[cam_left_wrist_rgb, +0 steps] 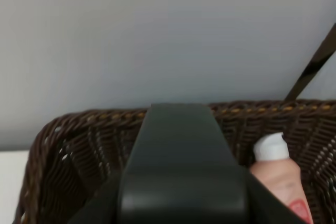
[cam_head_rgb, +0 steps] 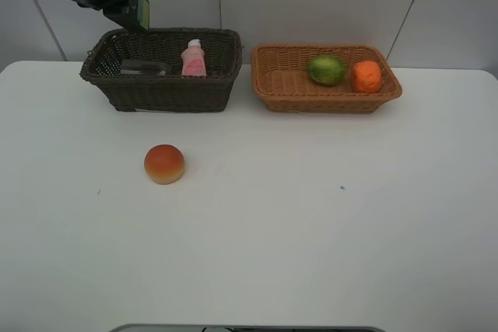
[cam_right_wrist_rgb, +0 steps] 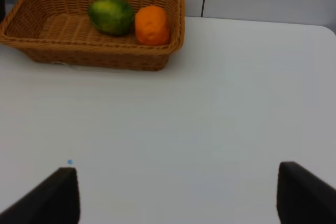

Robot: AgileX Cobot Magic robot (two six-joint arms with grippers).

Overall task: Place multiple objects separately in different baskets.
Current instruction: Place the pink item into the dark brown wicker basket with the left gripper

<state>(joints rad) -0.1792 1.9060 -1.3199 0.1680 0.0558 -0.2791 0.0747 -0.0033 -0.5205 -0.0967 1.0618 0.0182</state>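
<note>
The peach-like fruit [cam_head_rgb: 164,164] is seen alone on the table [cam_head_rgb: 327,223], in front of the dark basket [cam_head_rgb: 159,92]. In that basket the pink bottle [cam_head_rgb: 193,60] is stood beside a translucent cup [cam_head_rgb: 145,68] (apparently on its side). The green fruit [cam_head_rgb: 325,69] and the orange [cam_head_rgb: 366,76] are kept in the light basket [cam_head_rgb: 272,87]. The left hand [cam_head_rgb: 137,7] is raised over the dark basket's rear; its grip cannot be told. The right hand [cam_right_wrist_rgb: 178,195] is spread wide above the table.

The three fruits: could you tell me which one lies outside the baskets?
The red-orange peach-like fruit, alone on the table; the green fruit and the orange lie in the tan basket.
</note>
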